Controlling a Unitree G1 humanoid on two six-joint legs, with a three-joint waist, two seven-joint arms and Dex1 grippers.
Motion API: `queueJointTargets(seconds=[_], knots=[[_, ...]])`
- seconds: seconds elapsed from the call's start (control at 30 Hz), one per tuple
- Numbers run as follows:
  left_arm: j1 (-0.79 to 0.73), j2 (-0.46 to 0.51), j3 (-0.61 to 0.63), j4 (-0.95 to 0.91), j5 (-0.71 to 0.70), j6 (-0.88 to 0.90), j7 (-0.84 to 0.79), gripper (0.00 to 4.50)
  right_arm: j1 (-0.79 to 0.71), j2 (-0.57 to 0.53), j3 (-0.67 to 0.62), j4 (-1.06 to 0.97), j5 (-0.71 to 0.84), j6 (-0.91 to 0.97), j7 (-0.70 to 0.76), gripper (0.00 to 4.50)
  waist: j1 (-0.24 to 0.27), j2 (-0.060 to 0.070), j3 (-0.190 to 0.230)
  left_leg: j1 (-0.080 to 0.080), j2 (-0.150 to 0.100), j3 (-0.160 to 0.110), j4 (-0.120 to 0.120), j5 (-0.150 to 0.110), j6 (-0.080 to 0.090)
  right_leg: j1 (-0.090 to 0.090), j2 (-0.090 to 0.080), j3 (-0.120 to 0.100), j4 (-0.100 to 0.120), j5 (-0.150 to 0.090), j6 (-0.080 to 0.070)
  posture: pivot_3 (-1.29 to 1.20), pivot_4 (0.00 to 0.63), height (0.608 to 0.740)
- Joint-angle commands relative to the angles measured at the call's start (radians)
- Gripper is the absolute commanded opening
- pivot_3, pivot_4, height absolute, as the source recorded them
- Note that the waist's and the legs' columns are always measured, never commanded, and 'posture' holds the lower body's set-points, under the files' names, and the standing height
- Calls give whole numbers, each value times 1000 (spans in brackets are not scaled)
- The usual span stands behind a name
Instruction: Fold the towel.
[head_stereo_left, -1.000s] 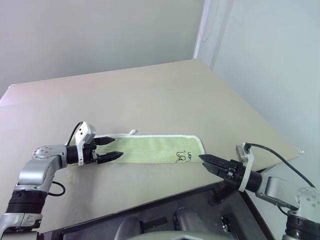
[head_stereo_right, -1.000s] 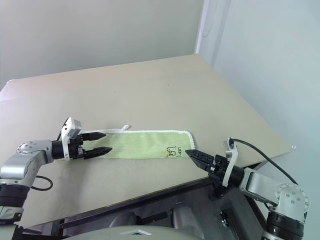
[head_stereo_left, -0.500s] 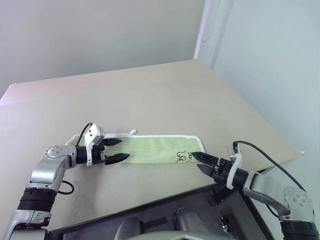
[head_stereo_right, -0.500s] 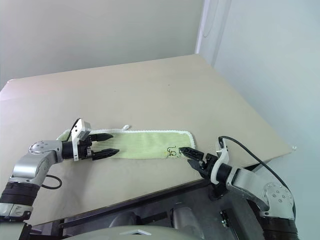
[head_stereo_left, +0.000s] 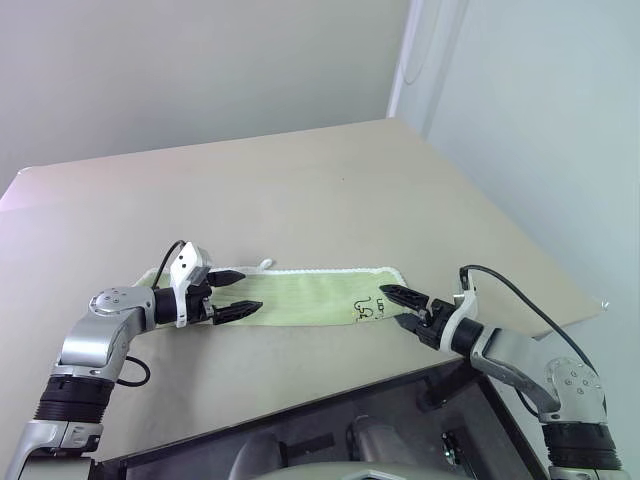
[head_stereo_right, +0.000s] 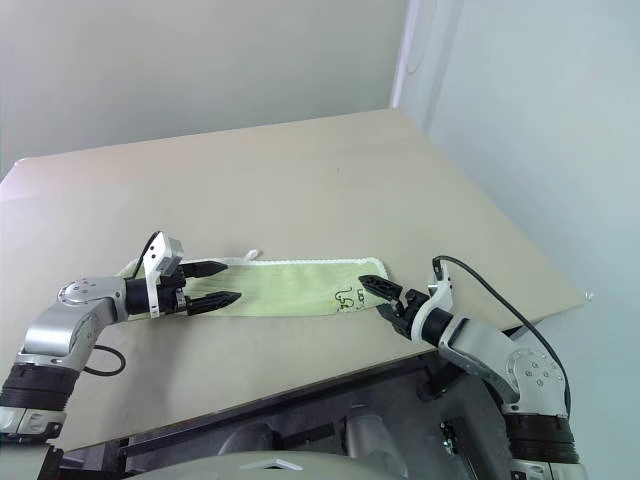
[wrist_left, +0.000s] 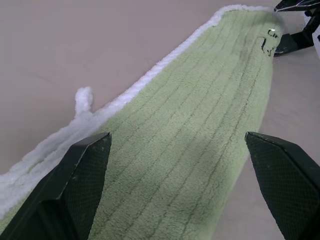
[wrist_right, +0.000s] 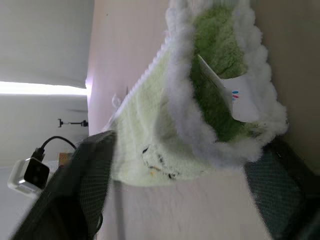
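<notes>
Currently towel (head_stereo_left: 300, 299) flat on table (head_stereo_left: 330, 190); left gripper (head_stereo_left: 236, 293) fingers apart over one end, right gripper (head_stereo_left: 404, 306) fingers apart astride opposite end.

In the lower left of the frame the left arm (head_stereo_left: 95, 345) is showing silver-grey metal segments with a round joint cap and black ribbed rings below. A white camera block (head_stereo_left: 187, 267) is sitting on its wrist, with a thin black cable looping behind. The left gripper (head_stereo_left: 232, 292) is ending in two black pointed fingers. In the lower right the right arm (head_stereo_left: 545, 375) is looking the same, with a black cable (head_stereo_left: 520, 300) arching above, and the right gripper (head_stereo_left: 405, 307) is black too.
</notes>
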Motion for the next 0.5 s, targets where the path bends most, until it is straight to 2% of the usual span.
queueJointTargets(seconds=[0.03,0.27,0.3,0.5], knots=[[-23,4,34,-8,-11,-12,6,4500,-18,3,-6,-22,-7,-10,6,2779,0,0,0,0,0,0,0,0,0,0,0,0,0,0,0,0,0,740],[-29,2,41,38,-1,-50,9,4500,-21,-3,-74,-12,-45,-71,3,189,0,0,0,1,0,1,0,0,0,0,0,0,0,-1,1,0,0,740],[-31,3,41,48,6,-60,13,4500,-21,-12,-93,-11,-49,-81,2,41,0,0,0,1,0,1,0,0,0,0,0,0,0,-1,1,0,0,740],[-47,4,49,67,1,-71,19,4500,-18,-139,-229,35,-66,-77,30,41,3,0,0,0,-1,1,0,0,0,0,-1,1,-1,-1,1,0,0,740]])
